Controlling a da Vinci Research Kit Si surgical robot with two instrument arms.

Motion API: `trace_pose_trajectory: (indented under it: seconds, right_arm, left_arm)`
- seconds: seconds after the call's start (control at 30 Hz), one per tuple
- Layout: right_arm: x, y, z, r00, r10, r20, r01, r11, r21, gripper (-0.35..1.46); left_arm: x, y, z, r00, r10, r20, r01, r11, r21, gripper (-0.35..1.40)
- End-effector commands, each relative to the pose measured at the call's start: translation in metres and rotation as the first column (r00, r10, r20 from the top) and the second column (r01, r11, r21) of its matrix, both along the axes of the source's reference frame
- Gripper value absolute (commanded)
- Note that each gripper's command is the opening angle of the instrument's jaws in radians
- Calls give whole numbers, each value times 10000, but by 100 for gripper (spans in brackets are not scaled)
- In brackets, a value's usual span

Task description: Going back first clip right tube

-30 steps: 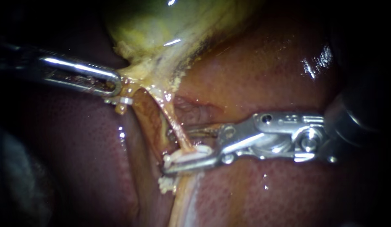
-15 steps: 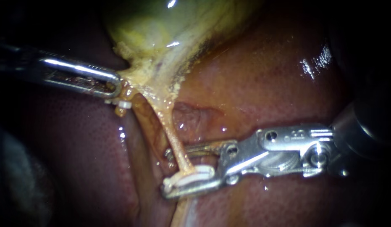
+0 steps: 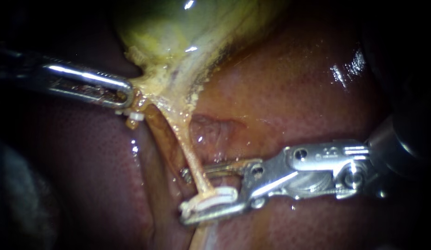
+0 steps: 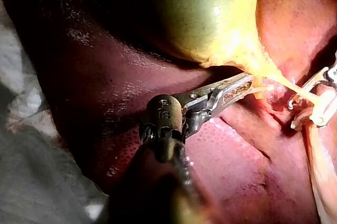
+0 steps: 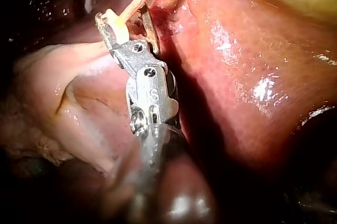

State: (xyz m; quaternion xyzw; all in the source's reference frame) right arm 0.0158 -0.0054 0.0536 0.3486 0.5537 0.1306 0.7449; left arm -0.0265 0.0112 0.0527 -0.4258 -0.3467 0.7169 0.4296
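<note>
The right tube runs taut from the gallbladder neck down over the liver. My right instrument straddles its lower end with the jaws open. A white clip sits on the tube against the lower jaw, and the upper jaw stands clear above it. In the right wrist view the same clip lies between the open jaws. My left instrument is shut on the yellowish neck tissue, also in its wrist view.
A small white clip sits just below my left instrument's tip. Wet liver surface surrounds the tube on both sides. White gauze lies beside the liver in the left wrist view.
My right instrument has moved downward against the liver, with the clip and the tube's lower end going with it. The gap between its jaws is a little wider. The left instrument has held still.
</note>
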Motion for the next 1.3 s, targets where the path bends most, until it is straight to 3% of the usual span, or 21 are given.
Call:
trace_pose_trajectory:
  seconds: [0.03, 0.6, 0.7, 0.87, 0.97, 1.07, 1.3]
  right_arm:
    - [1, -1, -1, 10000, 14, -31, -14, 10000, 0, 50]
    - [19, -2, 8, 9999, -70, -126, 70, 10000, 19, 50]
    - [19, 2, 14, 9998, 185, -64, -185, 9998, -45, 50]
    - [17, 17, 32, 9965, 693, 469, -679, 9972, -321, 50]
    - [14, 26, 43, 9935, 711, 887, -669, 9966, -490, 50]
    - [11, 29, 46, 9925, 675, 1020, -623, 9966, -537, 50]
    - [-10, 30, 39, 9946, 693, 778, -602, 9916, -1145, 50]
  left_arm:
    - [0, 0, 0, 10000, -1, -1, 1, 10000, 2, -35]
    - [0, 0, 0, 10000, -2, -2, 2, 10000, 2, -35]
    - [0, 0, 0, 10000, -2, -2, 2, 10000, 2, -35]
    - [-1, 0, 1, 10000, -2, -2, 2, 10000, 1, -35]
    - [-1, 0, 1, 10000, -5, -5, 5, 10000, -1, -35]
    - [-2, 0, 1, 10000, -8, -7, 8, 10000, -3, -35]
    - [-1, 0, 1, 10000, -4, -4, 4, 10000, -3, -35]
